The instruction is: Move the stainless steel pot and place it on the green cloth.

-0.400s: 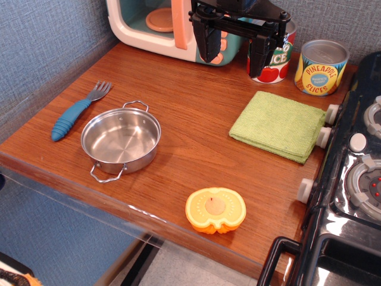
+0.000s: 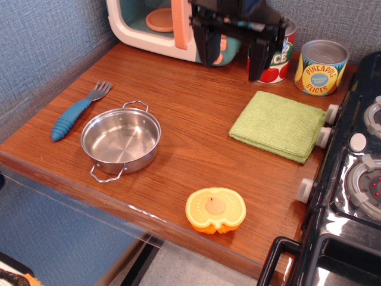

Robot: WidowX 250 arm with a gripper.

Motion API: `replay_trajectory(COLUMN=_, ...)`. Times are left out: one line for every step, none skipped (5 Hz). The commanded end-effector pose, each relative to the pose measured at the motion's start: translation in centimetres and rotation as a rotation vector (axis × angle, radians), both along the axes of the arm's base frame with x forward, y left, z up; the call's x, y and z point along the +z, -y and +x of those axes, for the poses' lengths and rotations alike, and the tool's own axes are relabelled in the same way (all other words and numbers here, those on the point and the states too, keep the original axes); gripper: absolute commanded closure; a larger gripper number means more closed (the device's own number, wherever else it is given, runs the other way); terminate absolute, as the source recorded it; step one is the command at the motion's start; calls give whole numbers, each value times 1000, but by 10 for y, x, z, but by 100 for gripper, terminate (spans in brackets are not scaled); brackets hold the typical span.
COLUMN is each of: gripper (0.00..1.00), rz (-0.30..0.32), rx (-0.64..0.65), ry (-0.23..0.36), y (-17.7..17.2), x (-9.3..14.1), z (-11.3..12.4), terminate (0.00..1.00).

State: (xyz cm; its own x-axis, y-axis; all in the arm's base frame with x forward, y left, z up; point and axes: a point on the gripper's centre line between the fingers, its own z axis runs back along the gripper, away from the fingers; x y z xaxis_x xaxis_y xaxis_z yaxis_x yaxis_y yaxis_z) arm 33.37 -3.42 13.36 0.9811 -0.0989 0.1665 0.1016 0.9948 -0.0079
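On the brown wooden counter sits one shallow round stainless steel pot with two small wire loop handles, resting upright and empty near the front left edge. One light lime-green folded terry cloth lies flat toward the right, well apart from the pot and just beside the black toy stove. One blue-handled fork lies just left of the pot, not touching it. One orange-yellow plastic pumpkin-shaped half sits near the front edge, between pot and stove. Two labelled tin cans stand at the back: a yellow pineapple-slices can in full sight, and a red-and-white tomato can largely hidden behind the arm. One pastel toy microwave stands at the back, its top cut off by the frame edge.

The single black gripper hangs at the back above the counter, in front of the microwave and the tomato can, its two fingers spread wide with nothing between them. Its upper body is cut off at the top. The stove runs out of frame on the right, so only parts of its white knobs and burners show.
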Motion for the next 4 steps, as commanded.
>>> replay_trajectory(gripper=0, rz=-37, rx=44, ry=7, y=-11, x=1, z=-5, terminate=0)
replay_trajectory(gripper=0, rz=-31, rx=106, ry=-10, y=-31, x=-12, z=-20, terminate=0)
replay_trajectory(gripper=0, rz=13, rx=144, ry=-17, y=-46, x=-26, z=-31, terminate=0)
replay_trajectory(gripper=0, rz=44, rx=168, ry=-4, y=-52, x=-30, z=-37, terminate=0)
